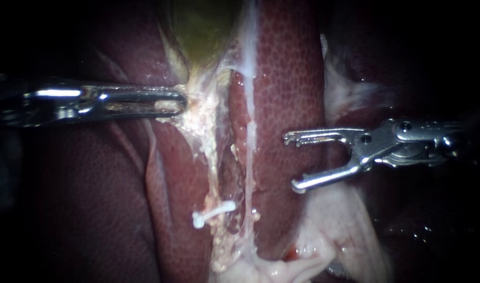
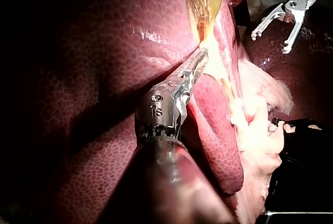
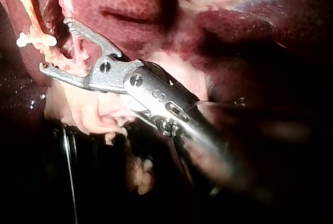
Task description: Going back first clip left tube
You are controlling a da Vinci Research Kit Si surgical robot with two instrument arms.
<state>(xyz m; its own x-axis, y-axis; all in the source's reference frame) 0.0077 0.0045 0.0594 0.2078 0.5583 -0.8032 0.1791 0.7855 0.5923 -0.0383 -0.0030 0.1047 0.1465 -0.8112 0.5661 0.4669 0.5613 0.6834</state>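
Note:
My left instrument (image 1: 172, 102) comes in level from the left, its jaws shut on pale tissue just under the greenish gallbladder (image 1: 203, 31). From that grip the ragged, whitish left tube (image 1: 212, 157) runs down, with a white clip (image 1: 213, 212) across its lower part. A thin pale right tube (image 1: 250, 157) lies beside it. My right instrument (image 1: 292, 162) stands to the right of both tubes, over the liver (image 1: 287, 78), jaws wide open and empty. In the right wrist view its open jaws (image 3: 54, 44) sit next to the clip (image 3: 34, 39) without touching it. The left wrist view shows the left instrument's grip (image 2: 200, 60).
Pale fatty tissue (image 1: 334, 230) lies below and to the right of the tubes, and more (image 1: 344, 89) behind the right instrument. Dark red liver (image 1: 93, 183) fills the left side. A black edge (image 2: 302, 151) shows beyond the tissue in the left wrist view.

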